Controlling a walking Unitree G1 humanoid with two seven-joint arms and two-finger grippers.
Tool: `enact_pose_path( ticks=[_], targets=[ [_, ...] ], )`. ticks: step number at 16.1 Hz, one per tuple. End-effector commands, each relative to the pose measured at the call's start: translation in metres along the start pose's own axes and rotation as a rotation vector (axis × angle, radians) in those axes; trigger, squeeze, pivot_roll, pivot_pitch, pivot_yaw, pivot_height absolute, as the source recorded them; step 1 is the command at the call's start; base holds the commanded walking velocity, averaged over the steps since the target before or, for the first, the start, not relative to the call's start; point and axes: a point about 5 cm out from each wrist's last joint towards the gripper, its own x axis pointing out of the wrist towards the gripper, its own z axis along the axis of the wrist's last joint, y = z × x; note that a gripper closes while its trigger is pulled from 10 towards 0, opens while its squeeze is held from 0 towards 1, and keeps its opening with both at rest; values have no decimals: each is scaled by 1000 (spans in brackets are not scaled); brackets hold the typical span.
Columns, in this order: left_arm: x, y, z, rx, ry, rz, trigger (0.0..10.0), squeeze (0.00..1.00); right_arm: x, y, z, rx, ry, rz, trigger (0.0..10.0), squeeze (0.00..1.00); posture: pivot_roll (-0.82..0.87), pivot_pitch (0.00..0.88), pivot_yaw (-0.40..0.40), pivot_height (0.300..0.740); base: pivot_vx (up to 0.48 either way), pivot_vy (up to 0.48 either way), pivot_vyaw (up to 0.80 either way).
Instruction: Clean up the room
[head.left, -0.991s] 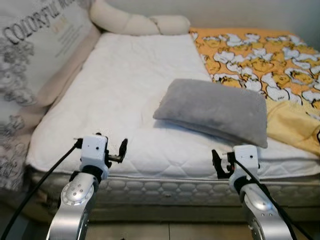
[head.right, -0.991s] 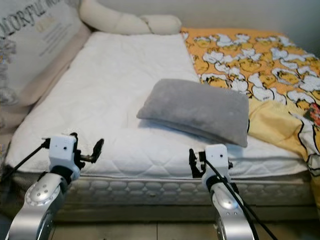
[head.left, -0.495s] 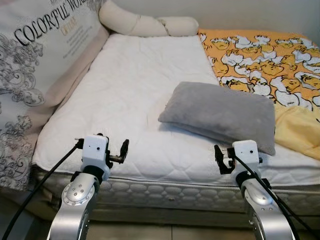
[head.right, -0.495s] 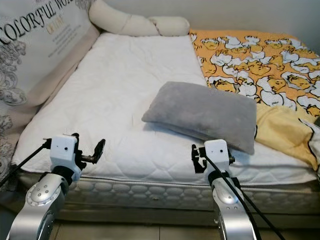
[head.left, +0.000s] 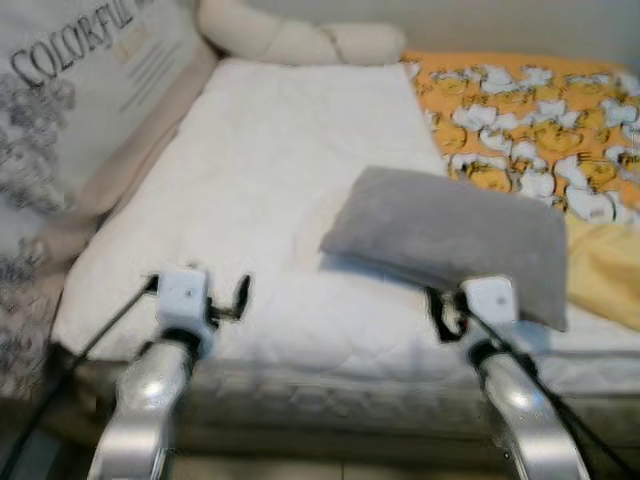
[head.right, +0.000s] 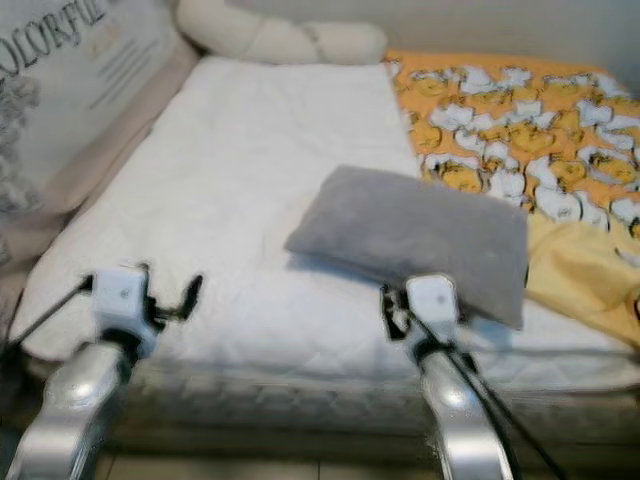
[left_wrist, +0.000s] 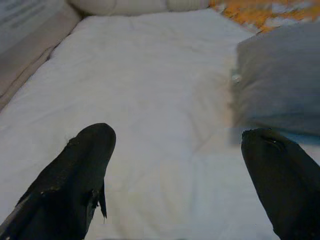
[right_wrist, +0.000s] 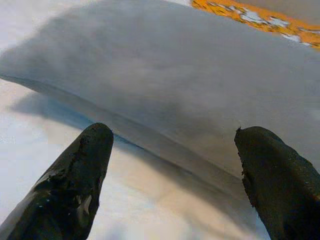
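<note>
one grey pillow (head.left: 447, 240) is lying flat on the white mattress (head.left: 270, 170), near its front edge, its right end just beside one orange duck-print blanket (head.left: 535, 110). one cream bolster (head.left: 295, 40) is sitting at the far end. two grippers are hovering over the front edge: the left gripper (left_wrist: 175, 185) is spreading its fingers wide, empty, over bare mattress; the right gripper (right_wrist: 172, 180) is gaping too, grasping nothing, just before the pillow.
</note>
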Motion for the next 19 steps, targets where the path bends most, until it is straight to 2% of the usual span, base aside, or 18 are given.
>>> enact_pose_path(
  ticks=[1, 17, 19],
  targets=[
    [-2, 7, -1, 11, 8, 13, 10000, 0, 2, 5, 6, 23, -27, 19, 10000, 0, 31, 0, -19, 740, 292, 0, 0],
    [-1, 6, -1, 22, 11, -10, 10000, 0, 4, 6, 6, 45, -35, 15, 10000, 0, 33, 0, -10, 740, 290, 0, 0],
    [-1, 6, -1, 30, 14, -4, 10000, 0, 5, 7, 7, 48, -37, 15, 10000, 0, 34, 0, -9, 740, 0, 0, 0]
  ],
)
